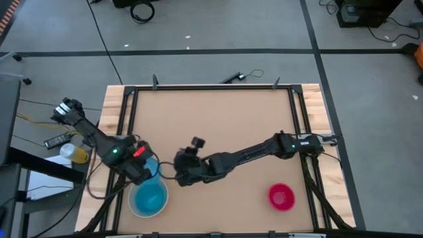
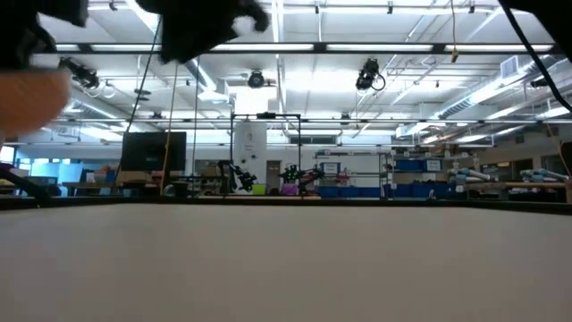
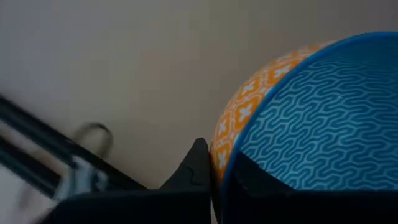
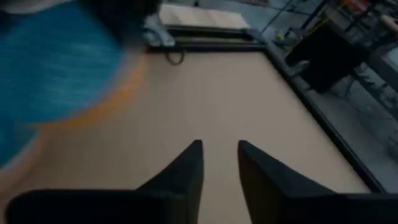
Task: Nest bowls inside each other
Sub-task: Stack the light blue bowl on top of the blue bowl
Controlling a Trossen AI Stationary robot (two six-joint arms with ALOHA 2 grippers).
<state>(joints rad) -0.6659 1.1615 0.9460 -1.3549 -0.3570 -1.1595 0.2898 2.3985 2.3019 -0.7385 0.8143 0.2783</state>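
A bowl (image 1: 149,197), blue with a wavy pattern inside and orange outside (image 3: 311,112), is at the table's near left. My left gripper (image 1: 147,170) is shut on it at its far side. In the low view a blurred peach shape (image 2: 34,103), which I take for this bowl, hangs above the table line. My right gripper (image 1: 180,173) stands just to the right of the bowl, its fingers (image 4: 221,162) apart with nothing between them. The bowl (image 4: 56,62) shows blurred beside it. A small magenta-red bowl (image 1: 281,196) rests upright on the table at the near right. My left gripper has the blue bowl by its rim (image 3: 227,163). One finger (image 3: 196,167) is outside on the orange wall and one finger (image 3: 258,180) is inside on the blue face. The fingers come from above, slanting steeply down. The bowl seems to be clear of the table.
A black frame rail (image 1: 211,88) borders the brown table top (image 1: 218,119). Cables and a yellow object (image 1: 77,154) lie off the table at the left. The middle and far part of the top is bare board.
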